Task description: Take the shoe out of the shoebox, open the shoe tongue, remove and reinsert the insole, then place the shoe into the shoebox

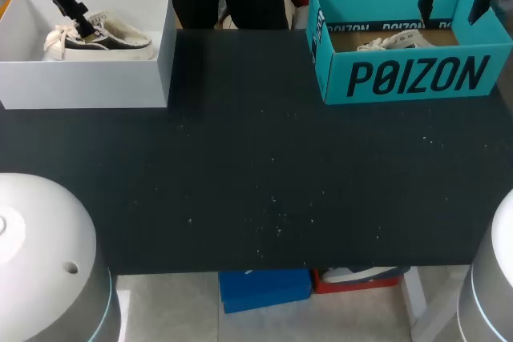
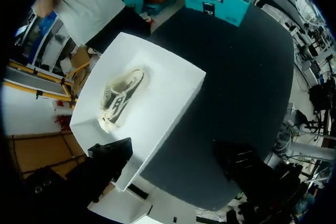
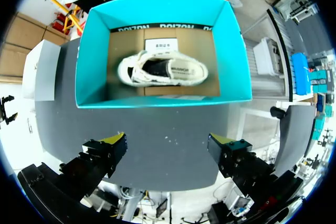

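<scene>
A white shoebox (image 1: 88,78) stands at the table's far left with a cream-and-black shoe (image 1: 100,38) lying in it. My left gripper (image 1: 74,7) hangs over that box, open and holding nothing; in the left wrist view the shoe (image 2: 121,98) lies ahead of the gripper (image 2: 176,156) inside the box (image 2: 173,98). A teal shoebox (image 1: 409,78) at the far right holds a second pale shoe (image 1: 394,41). My right gripper (image 1: 455,4) stands open above it. In the right wrist view this shoe (image 3: 160,69) rests on the teal box's (image 3: 157,100) brown floor, beyond the gripper (image 3: 168,142).
The black tabletop (image 1: 264,182) stretches between and in front of the two boxes. White rounded arm bases sit at the near left (image 1: 40,254) and near right (image 1: 493,278) corners.
</scene>
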Motion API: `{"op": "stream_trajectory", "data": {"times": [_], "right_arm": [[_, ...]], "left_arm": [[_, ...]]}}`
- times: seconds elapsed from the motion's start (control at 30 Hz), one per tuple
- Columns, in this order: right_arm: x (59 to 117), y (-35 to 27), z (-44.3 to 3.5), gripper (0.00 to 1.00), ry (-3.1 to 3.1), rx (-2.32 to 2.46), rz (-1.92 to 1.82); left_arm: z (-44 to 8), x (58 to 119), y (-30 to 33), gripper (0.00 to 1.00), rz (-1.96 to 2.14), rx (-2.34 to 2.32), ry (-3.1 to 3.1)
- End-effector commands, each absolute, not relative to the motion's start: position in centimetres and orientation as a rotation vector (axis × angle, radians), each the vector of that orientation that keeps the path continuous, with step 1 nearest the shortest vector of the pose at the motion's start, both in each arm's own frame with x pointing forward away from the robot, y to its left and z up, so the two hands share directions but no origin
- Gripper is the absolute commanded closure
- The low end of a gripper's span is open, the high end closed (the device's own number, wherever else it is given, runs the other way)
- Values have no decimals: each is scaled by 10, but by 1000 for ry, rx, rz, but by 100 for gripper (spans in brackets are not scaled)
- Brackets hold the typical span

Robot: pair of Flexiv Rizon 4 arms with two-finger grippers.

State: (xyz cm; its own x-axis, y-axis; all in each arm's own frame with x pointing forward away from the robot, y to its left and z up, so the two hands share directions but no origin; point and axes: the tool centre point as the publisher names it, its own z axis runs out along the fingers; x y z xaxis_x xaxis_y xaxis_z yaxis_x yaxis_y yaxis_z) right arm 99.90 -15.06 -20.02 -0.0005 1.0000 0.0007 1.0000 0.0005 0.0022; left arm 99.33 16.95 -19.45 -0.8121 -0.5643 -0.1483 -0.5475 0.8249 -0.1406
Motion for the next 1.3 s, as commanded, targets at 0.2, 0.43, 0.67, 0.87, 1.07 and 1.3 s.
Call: {"op": "stream_trajectory", "data": {"times": [0.2, 0.43, 0.67, 0.87, 1.07, 1.3], "right_arm": [[999, -150, -200, 0, 2221, 2220, 3], [999, -150, -200, 0, 2221, 2220, 3], [999, -150, -200, 0, 2221, 2220, 3], [999, -150, -200, 0, 2221, 2220, 3], [999, -150, -200, 0, 2221, 2220, 3], [999, -150, -200, 0, 2221, 2220, 3]], "left_arm": [[-203, 1054, 203, 29, -43, -370, 3046], [-226, 1097, 214, 22, 84, -258, 3102], [-255, 1139, 224, 21, 106, -149, 3125], [-289, 1168, 227, 26, 117, -116, 3141], [-321, 1185, 215, 29, 131, -58, 3167], [-347, 1196, 202, 41, 128, -25, 3196]]}}
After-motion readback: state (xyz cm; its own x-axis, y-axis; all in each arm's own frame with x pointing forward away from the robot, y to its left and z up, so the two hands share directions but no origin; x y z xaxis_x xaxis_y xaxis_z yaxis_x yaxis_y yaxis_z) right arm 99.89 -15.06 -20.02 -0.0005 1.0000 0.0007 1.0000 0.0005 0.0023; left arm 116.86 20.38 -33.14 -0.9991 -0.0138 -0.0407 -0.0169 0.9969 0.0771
